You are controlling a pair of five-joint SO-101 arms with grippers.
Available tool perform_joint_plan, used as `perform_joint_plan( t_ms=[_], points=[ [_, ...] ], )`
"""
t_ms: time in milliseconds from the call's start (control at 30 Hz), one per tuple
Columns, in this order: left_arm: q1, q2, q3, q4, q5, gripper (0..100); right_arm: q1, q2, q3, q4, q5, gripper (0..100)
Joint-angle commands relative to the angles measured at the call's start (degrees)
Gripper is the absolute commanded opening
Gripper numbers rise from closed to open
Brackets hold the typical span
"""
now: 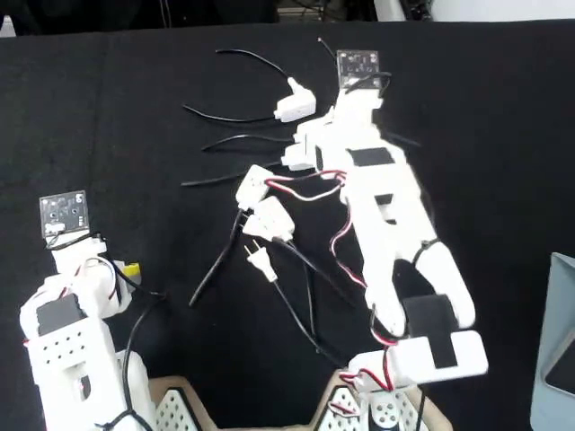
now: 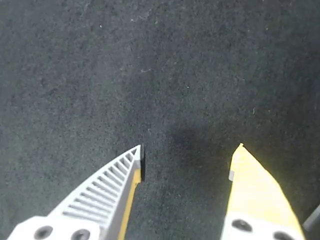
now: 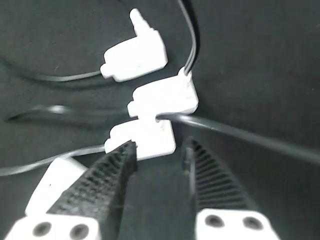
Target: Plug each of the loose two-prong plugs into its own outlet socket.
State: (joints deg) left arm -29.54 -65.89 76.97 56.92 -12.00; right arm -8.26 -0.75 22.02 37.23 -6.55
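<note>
At the right hand: fingers spread, nothing held. Just past the tips lies a white block, partly across the gap and closer to one finger than the other. Its long axis runs crosswise to the fingers; its cord leaves past the other finger. Socket or plug — cannot tell. Just beyond it is a second block. Farther on is an angled plug, apart from both. Another white piece sits off to one side, near the hand.

High view: a small loose plug lies on the counter between the arms, closer to the right arm.

Farther out, the left hand is released and empty over bare cloth, well apart from every plug.

Judgement: the right arm is the nearer one. The block looks wider than the gap along the closing line — so the hand likely needs a sideways shift to centre it, and a wrist turn to close across the short sides.
</note>
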Motion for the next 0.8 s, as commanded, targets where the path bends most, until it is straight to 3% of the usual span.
perform_joint_plan(
  t_ms=[0, 333, 767],
  points=[
    [-0.40, -0.70, -0.48, -0.97, 0.35, 28, 0.44, -7.43, -4.79, 8.70, -0.70, 15.2],
    [-0.48, -0.70, -0.48, -0.97, 0.35, 28, -12.04, -22.46, 4.97, 26.20, -0.97, 15.2],
    [-0.48, -0.70, -0.48, -0.97, 0.35, 28, -27.87, -24.40, 15.34, 29.45, -19.52, 15.5]
  ],
)
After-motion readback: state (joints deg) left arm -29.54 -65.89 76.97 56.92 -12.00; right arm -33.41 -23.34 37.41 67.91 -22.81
